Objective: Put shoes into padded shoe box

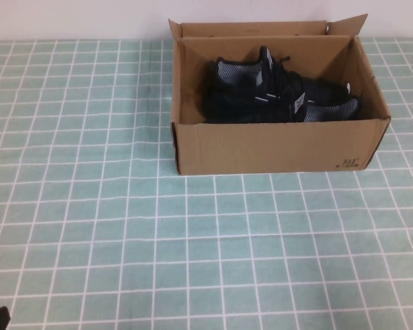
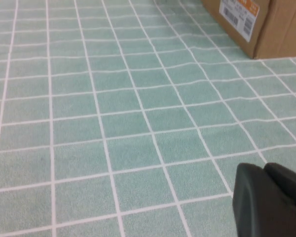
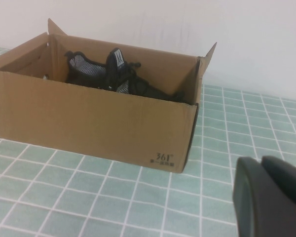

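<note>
Inside the padded shoe box (image 1: 275,148) at the bench's (image 1: 193,254) far side, both shoes (image 1: 279,96) lie snug. Left tool (image 2: 271,197) hangs low over bare bench, right tool (image 3: 269,197) near the box corner; both are shut. Best now: keep clear, don't nudge cardboard.

- I see the padded shoe box (image 1: 275,146), brown corrugated cardboard, standing open at the far side of the surface, flaps up, dark print at one corner.
- Both shoes (image 1: 279,93), black knit with white dashes, lie inside it side by side, heel to toe.
</note>
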Available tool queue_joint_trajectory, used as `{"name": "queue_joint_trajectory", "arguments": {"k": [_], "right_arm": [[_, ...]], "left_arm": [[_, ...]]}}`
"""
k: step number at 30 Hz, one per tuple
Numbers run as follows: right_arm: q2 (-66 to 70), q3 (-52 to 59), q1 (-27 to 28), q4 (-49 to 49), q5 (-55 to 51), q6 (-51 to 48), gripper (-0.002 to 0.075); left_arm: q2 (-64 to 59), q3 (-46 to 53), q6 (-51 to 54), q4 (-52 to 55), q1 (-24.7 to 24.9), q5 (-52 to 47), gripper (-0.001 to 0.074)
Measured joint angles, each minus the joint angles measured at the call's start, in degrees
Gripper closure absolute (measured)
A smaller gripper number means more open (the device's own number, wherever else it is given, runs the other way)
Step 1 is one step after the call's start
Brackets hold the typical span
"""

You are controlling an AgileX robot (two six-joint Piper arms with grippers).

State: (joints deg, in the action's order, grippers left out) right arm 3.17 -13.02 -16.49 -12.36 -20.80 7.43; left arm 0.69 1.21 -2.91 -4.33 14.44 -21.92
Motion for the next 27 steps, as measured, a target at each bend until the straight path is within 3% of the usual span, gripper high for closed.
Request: {"name": "queue_joint_trajectory", "arguments": {"k": [15, 27], "right_arm": [[0.0, 0.0, 0.0, 0.0, 0.0, 0.0, 0.0734], [0.0, 0.0, 0.0, 0.0, 0.0, 0.0, 0.0734]], "left_arm": [[0.0, 0.12, 0.0, 3.03, -7.96, 0.91, 0.0736], [0.0, 0.12, 0.0, 3.14, -8.12, 0.91, 0.0736]]}}
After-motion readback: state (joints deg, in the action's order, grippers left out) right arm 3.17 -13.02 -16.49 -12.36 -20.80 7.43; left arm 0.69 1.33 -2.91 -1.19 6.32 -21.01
